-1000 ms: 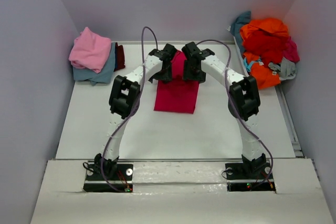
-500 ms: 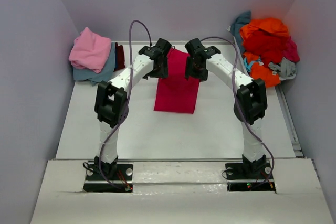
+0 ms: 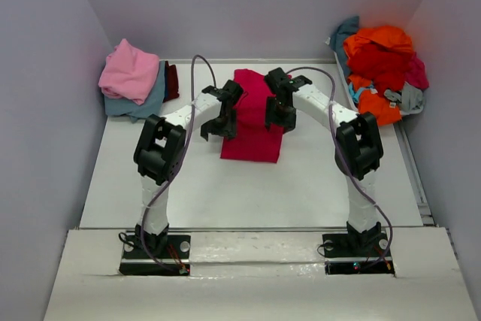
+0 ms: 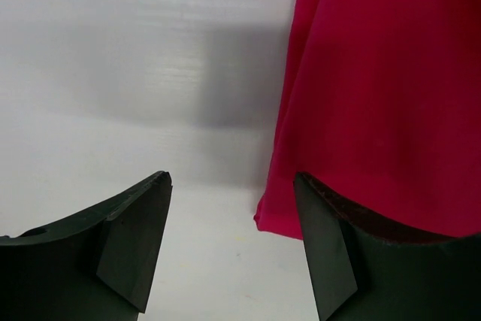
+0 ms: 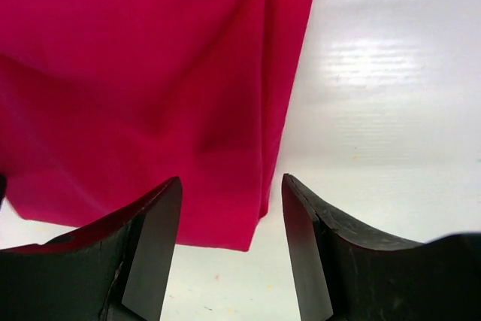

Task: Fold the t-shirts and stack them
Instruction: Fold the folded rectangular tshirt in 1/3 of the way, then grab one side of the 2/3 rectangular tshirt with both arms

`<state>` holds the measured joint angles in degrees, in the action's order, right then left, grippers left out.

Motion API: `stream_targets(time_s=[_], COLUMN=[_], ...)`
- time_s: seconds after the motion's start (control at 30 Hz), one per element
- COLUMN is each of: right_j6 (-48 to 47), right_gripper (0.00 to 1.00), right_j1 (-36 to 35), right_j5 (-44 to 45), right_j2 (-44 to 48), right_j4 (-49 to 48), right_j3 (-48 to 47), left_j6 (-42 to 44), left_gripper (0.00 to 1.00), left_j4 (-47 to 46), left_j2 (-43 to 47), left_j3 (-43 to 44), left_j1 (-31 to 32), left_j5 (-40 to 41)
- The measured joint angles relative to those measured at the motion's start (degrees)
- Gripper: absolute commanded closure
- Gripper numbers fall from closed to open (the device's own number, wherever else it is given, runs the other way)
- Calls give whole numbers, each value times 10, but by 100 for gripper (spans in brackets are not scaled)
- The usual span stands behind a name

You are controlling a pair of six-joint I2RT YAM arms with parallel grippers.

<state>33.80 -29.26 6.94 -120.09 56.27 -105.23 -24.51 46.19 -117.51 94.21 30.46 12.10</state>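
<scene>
**Item: magenta-red t-shirt** (image 3: 253, 122). Folded to a long strip, lying flat at the table's (image 3: 225, 193) far centre.

**Left arm.** Elbow raised, forearm reaching far and right. The left gripper (image 3: 218, 127) points down at the strip's left edge. In the wrist view its fingers (image 4: 128, 238) are spread, with bare table and the strip's near left corner (image 4: 376, 95) between them. Nothing is grasped.

**Right arm.** Mirrored pose. The right gripper (image 3: 276, 116) is over the strip's right edge. Its fingers (image 5: 150, 238) are parted above the cloth edge (image 5: 135, 73), not pinching it.

**Folded stack** (image 3: 129, 70). Far left, pink on top.

**Unfolded heap** (image 3: 379, 39). Far right, orange and red uppermost.
</scene>
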Motion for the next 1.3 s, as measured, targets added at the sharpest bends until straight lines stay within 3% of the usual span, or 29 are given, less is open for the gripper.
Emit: stream_targets(time_s=[0.23, 0.43, 1.3], right_j6=[18, 32, 50], right_gripper=[39, 40, 41], right_j1=[-16, -20, -32], right_j5=[-32, -56, -109], right_j2=[37, 90, 86], right_j4=[-9, -25, -86], right_j3=[145, 226, 242], left_j6=[0, 0, 10], left_gripper=[22, 22, 24], left_j4=[-15, -33, -99], left_j2=[42, 82, 24], left_j3=[-102, -129, -116], left_j1=[8, 11, 13], left_j5=[-25, -47, -145])
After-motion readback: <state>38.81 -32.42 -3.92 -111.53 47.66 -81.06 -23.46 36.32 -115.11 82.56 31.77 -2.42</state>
